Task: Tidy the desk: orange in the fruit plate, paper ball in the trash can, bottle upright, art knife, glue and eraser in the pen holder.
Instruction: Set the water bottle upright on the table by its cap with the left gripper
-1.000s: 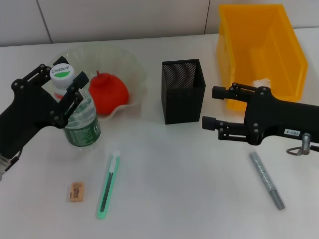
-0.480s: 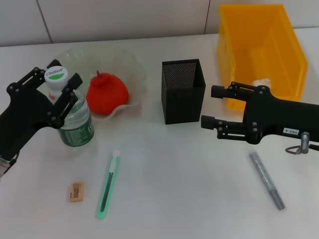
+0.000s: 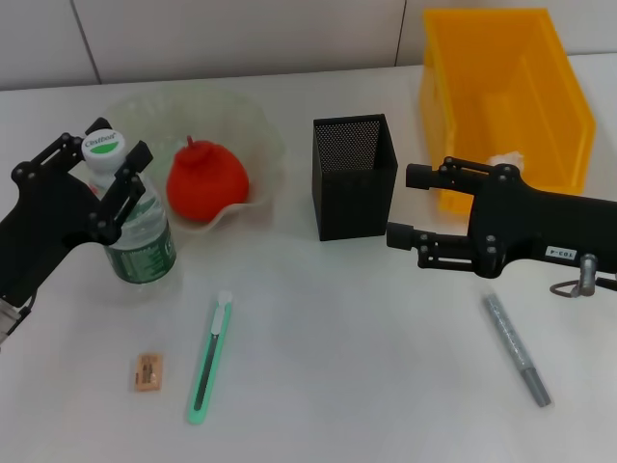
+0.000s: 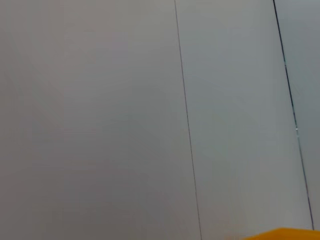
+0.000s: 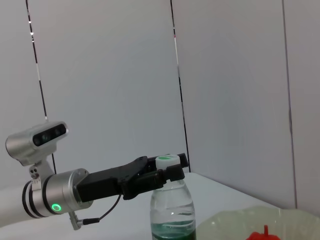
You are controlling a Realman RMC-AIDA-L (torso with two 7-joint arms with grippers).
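The clear bottle [image 3: 143,246] with a green label stands upright left of the fruit plate [image 3: 262,130]. My left gripper [image 3: 108,154] is shut on its neck just under the white cap; the right wrist view shows the same hold on the bottle [image 5: 172,212]. The orange [image 3: 207,181] lies in the plate. A white paper ball [image 3: 507,159] sits in the yellow trash can [image 3: 501,68]. The green art knife [image 3: 210,355] and the eraser [image 3: 147,370] lie at the front left, the grey glue stick [image 3: 516,349] at the front right. My right gripper [image 3: 405,205] hangs open and holds nothing, just right of the black mesh pen holder [image 3: 355,178].
The left wrist view shows only wall panels and a sliver of the yellow bin [image 4: 285,234]. The right arm's body stretches across the table in front of the bin. The table's front edge lies out of view.
My left gripper has carried the bottle leftward, away from the plate, and brought it from a slight tilt to upright. The right gripper has crept slightly left.
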